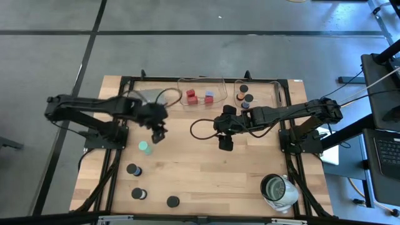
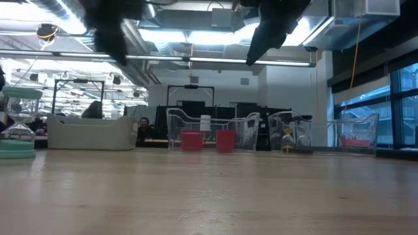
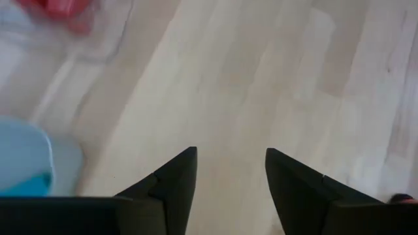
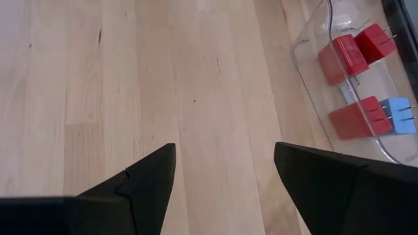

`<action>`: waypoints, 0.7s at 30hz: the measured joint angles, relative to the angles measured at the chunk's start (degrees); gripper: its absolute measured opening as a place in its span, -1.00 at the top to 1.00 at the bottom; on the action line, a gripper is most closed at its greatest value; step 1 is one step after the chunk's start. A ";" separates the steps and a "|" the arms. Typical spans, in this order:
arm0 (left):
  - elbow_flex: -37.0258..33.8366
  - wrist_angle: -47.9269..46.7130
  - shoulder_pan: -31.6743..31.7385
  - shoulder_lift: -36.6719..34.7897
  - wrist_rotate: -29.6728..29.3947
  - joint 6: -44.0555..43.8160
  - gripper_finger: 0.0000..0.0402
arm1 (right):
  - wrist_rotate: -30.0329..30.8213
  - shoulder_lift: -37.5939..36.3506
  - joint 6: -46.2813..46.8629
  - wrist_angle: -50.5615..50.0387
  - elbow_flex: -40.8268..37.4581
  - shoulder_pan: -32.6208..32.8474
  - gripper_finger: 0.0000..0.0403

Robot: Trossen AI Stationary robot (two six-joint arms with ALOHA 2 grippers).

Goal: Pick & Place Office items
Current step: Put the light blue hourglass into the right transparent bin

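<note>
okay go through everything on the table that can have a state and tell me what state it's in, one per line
left gripper: open, empty, above bare wood near the teal piece
right gripper: open, empty, over mid-table
left clear tray: holds red blocks and a pale-blue cube
right clear tray: holds small dark round pieces
black round caps: three, loose on the wood, not yet in a tray
round container: on its side, mouth open

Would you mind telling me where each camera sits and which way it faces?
High: overhead, straight down; both arms, left gripper, right gripper.
Low: table height, level toward clear plastic tray; arms overhead.
Left wrist: down at wooden table; own fingers.
Right wrist: down; own fingers.
Shared: red blocks in the tray.
</note>
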 joint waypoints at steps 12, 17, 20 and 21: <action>-5.55 -3.09 -15.23 -2.62 -3.22 -18.02 -0.32 | -2.14 0.02 0.02 5.27 0.00 0.04 -0.30; -5.55 -8.77 -20.21 -2.63 -3.24 -17.37 -0.39 | -2.11 0.02 0.04 6.12 0.00 0.17 -0.30; -5.55 -13.93 -23.32 -2.15 -3.27 -17.31 -0.41 | -2.10 0.02 0.04 6.56 0.00 0.17 -0.30; -5.59 -15.17 -24.30 -2.14 -3.27 -17.94 -0.42 | -2.10 0.02 0.02 6.71 0.00 0.17 -0.30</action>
